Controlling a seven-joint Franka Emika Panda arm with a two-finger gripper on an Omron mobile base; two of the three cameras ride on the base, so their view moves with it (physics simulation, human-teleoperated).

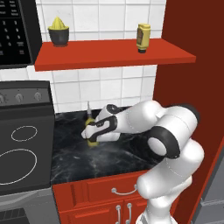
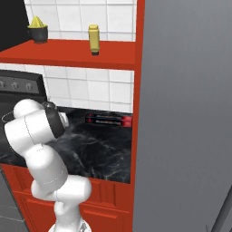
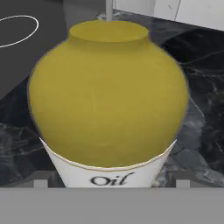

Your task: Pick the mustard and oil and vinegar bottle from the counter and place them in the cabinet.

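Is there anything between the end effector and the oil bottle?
No. The open end effector is right at the oil bottle on the counter, one finger on each side, nothing between them.

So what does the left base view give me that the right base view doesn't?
Left base alone: the gripper open around the oil bottle, plus the stovetop rings. Right base alone: a dark and red box lying on the counter by the wall. Both: the mustard and juicer standing on the cabinet shelf, and the arm.
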